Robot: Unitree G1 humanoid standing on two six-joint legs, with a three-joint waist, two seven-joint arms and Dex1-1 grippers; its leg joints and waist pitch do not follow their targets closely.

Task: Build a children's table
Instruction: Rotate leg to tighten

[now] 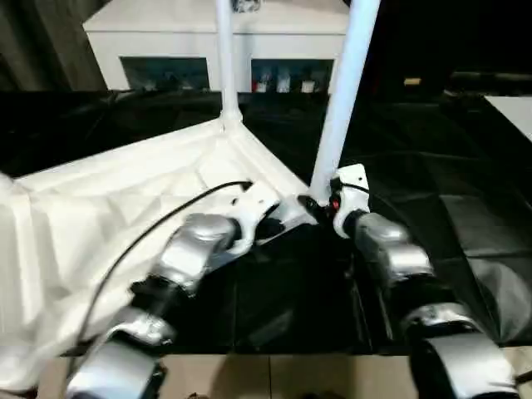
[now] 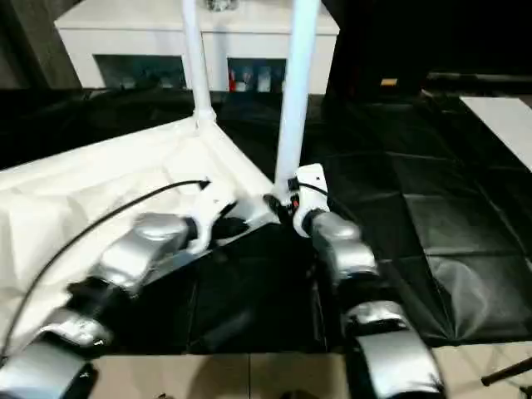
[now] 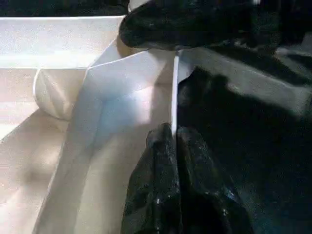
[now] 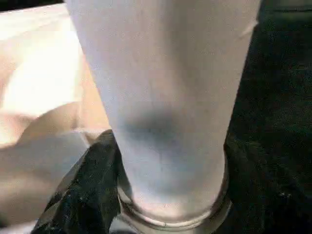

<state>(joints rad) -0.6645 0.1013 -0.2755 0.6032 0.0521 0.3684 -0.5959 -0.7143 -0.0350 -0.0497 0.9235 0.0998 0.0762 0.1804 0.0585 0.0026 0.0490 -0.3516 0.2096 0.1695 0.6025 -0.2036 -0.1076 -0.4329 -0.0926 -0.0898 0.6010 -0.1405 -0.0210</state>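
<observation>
Pushing the second leg (image 1: 341, 100) into the near corner socket of the upside-down tabletop (image 1: 116, 208), I squeeze its base with my right claw (image 4: 165, 195), my left claw (image 3: 173, 141) pinches the tabletop's rim beside it, and next I release the leg.

Both head views look forward and down from above, well back from the right gripper (image 1: 320, 208), and share the same scene with only a small sideways shift. The left wrist view looks along the left gripper (image 3: 174, 141), very near the tabletop (image 3: 112, 97) rim. The right wrist view looks very closely at the leg (image 4: 165, 97) between its fingers.
</observation>
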